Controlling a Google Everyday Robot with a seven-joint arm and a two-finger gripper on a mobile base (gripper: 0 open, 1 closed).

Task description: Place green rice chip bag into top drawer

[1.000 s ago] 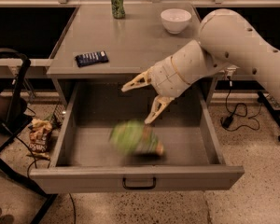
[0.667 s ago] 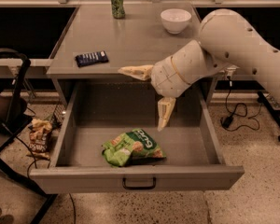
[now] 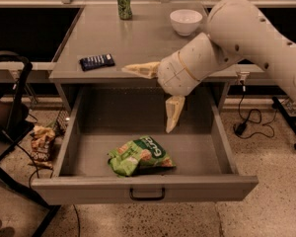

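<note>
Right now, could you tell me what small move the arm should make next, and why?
Probably raise the gripper clear: it hangs over the open grey metal top drawer, jaws spread and empty, and the light-green crinkly rice chip bag already lies inside.

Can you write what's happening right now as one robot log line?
gripper: open, empty, above top drawer | green rice chip bag: lying inside drawer, not held | top drawer: pulled open | task: bag in drawer
</note>
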